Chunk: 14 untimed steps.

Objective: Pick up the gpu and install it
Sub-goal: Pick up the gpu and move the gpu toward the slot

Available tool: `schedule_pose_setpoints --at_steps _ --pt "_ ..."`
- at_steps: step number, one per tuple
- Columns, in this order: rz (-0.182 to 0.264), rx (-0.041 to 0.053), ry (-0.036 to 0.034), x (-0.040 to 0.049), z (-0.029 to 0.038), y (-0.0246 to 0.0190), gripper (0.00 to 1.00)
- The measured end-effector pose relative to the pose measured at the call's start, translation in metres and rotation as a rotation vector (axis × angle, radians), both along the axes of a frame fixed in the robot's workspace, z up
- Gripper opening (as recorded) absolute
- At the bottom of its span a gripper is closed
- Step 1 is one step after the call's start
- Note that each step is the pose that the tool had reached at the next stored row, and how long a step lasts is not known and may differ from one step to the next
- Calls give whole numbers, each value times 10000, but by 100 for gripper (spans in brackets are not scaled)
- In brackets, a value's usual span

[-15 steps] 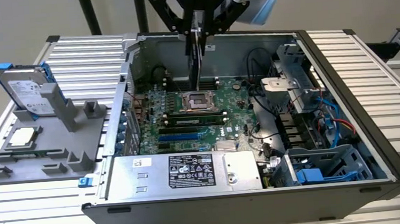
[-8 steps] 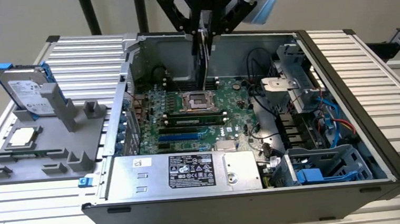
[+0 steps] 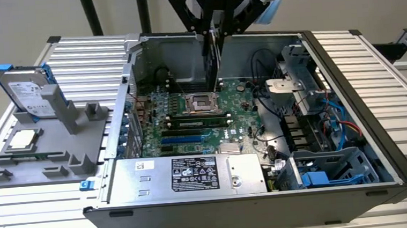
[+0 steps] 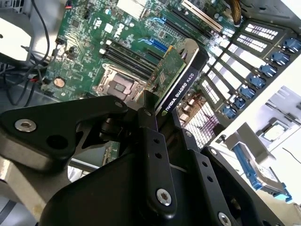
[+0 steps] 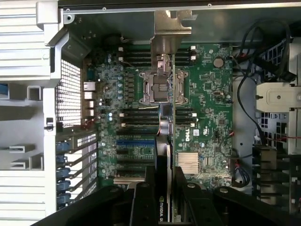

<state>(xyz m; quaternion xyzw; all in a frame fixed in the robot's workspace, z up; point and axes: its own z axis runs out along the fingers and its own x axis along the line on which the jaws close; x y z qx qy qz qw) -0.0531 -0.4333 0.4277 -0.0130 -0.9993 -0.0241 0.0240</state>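
Your gripper (image 4: pixel 161 107) is clamped on the gpu (image 4: pixel 175 75), over the motherboard (image 4: pixel 84 28). Thin card, green one face, black the other, silver end.

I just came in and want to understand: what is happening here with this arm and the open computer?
The robot arm's gripper is shut on the gpu and holds it inside the open computer case. The card hangs edge-down above the motherboard and is not seated in any slot. On the gray stand at the exterior view's left, a hard drive in a blue frame stands untouched.
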Motion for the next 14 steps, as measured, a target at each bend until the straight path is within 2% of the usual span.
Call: schedule_pose_setpoints --at_steps 4,14 --pt "9 0 0 45 0 0 0" --pt "8 0 0 50 0 0 0"
